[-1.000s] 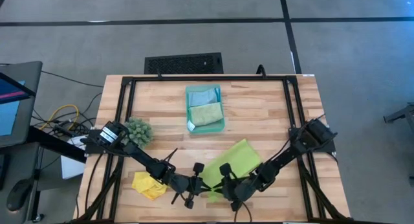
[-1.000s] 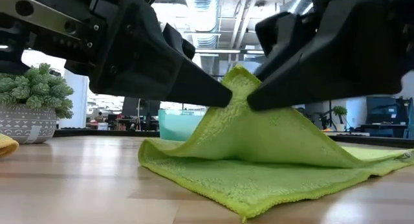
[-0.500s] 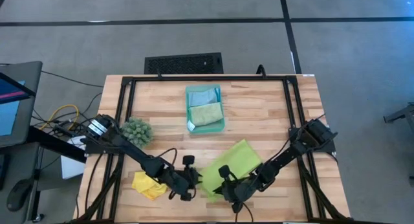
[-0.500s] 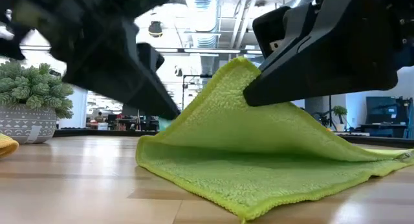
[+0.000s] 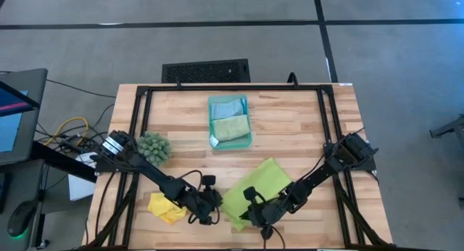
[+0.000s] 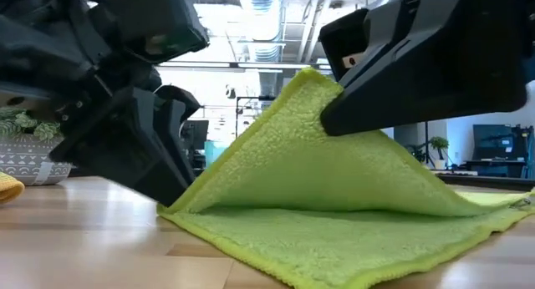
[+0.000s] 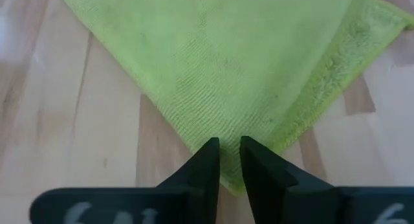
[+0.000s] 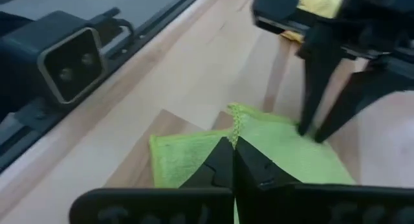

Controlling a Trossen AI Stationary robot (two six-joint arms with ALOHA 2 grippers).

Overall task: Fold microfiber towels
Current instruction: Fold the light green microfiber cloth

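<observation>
High view shows the lime green towel (image 5: pixel 254 186) at the lower middle of the frame, on the wooden table (image 5: pixel 304 128). My right gripper (image 8: pixel 231 160) is closed tight on one corner and holds it lifted, so the cloth can fold over itself. My left gripper (image 7: pixel 229 160) points at the opposite corner with its fingers nearly together; I judge it is there to catch or pin this edge. The yellow towel (image 5: pixel 166 207) waits crumpled at the lower left. Two folded towels (image 5: pixel 229 120) lie in the teal tray (image 5: pixel 248 100).
</observation>
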